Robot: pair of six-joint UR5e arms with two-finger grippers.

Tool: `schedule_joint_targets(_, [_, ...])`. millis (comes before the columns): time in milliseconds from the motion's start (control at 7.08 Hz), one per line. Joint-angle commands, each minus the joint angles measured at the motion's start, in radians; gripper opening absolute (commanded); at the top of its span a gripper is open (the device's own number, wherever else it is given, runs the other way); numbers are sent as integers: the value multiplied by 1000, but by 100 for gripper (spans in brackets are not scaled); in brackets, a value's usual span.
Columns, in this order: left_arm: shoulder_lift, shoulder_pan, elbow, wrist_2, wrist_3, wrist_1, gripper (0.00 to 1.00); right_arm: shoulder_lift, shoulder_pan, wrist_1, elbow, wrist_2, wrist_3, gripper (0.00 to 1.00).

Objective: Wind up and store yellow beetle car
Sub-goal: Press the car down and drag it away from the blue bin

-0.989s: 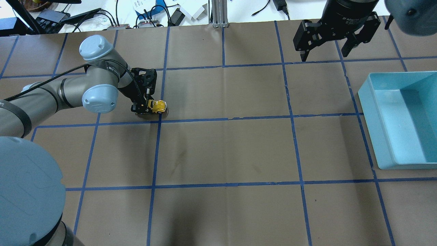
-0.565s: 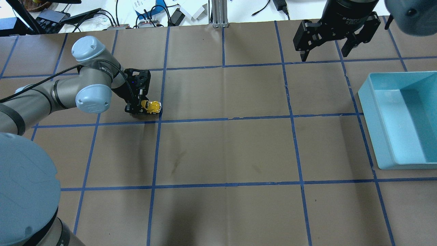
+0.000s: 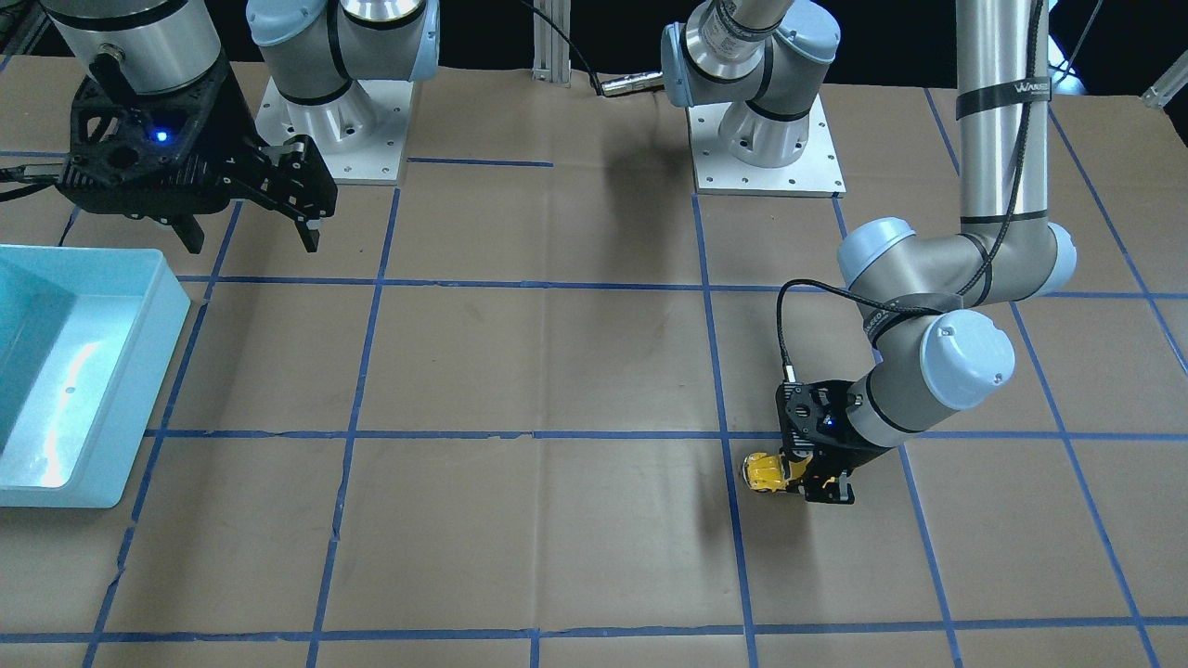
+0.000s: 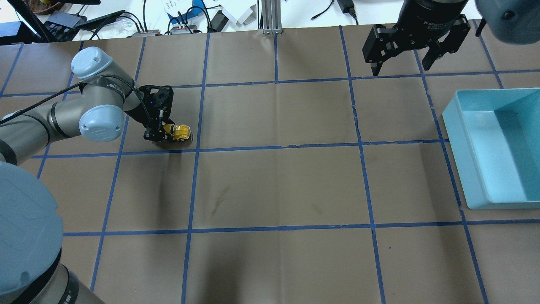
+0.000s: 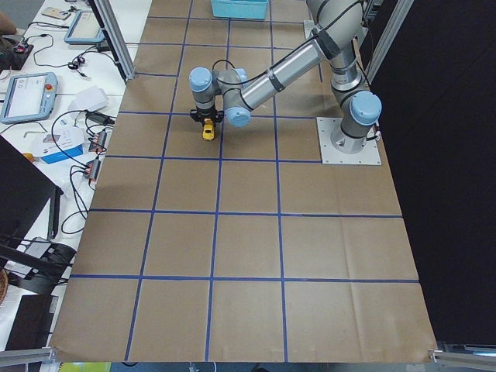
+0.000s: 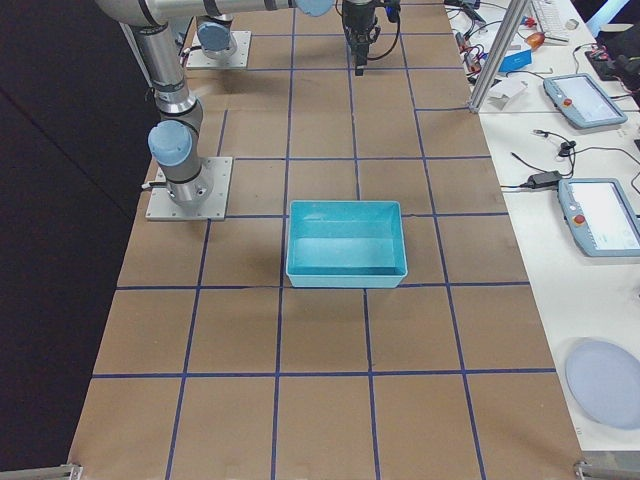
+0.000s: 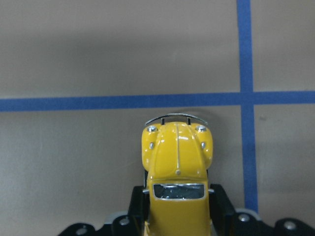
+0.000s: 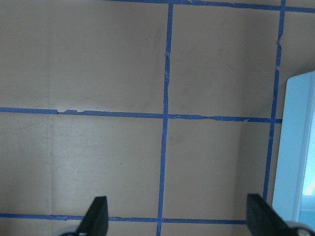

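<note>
Leftward since the earlier frame, the left gripper (image 4: 168, 132) stays clamped on the yellow beetle car (image 4: 180, 132), low at the table (image 4: 274, 185) beside a blue tape crossing. Glossy bonnet, dark windscreen and silver bumper show, but its rear is hidden between the fingers. The right gripper (image 4: 400, 69) hangs spread, empty.

No text fully legible. White lettering on the black band (image 3: 1007, 91) around the left arm (image 3: 998, 176), upright at far right, starting with "W", rest blurred. Small white print on the right gripper (image 4: 400, 69), too small to read.
</note>
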Motion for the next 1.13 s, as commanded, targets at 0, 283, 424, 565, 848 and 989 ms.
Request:
schedule_joint_targets(0, [3,21,-15,-16,26,1,34,0,0,0,0,0,0,100])
schedule_joint_targets(283, [3,23,-15,-18,26,1,34,0,0,0,0,0,0,100])
schedule_joint_targets(424, [6,26,-15,-18,26,1,34,0,-1,2,0,0,-1,100])
schedule_joint_targets(565, [7,45,-16,-19,49,1,34,-2,0,5,2,-2,-2,100])
schedule_joint_targets(848, [9,70,-18,-51,91,-2,34,0,0,5,2,-2,0,100])
schedule_joint_targets(989, [10,72,-18,-53,94,-2,34,0,0,5,2,-2,-1,100])
